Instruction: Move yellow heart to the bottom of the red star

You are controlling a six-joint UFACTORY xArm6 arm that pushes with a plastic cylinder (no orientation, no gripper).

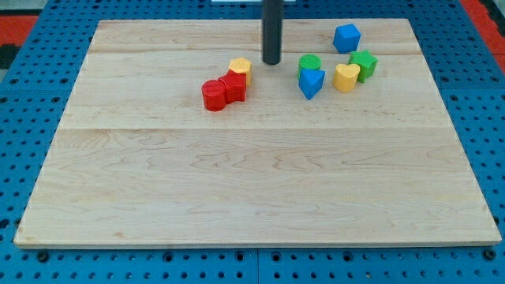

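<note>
Wooden board (252,181): my tip (272,62), bare and touching nothing, should circle right of the yellow heart (346,76) and nudge it leftward below the red star (233,87).

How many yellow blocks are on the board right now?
2. A yellow block touches the red blocks at their upper right, just left of my tip. The yellow heart sits further right, beside a green block. None appears hidden.
</note>
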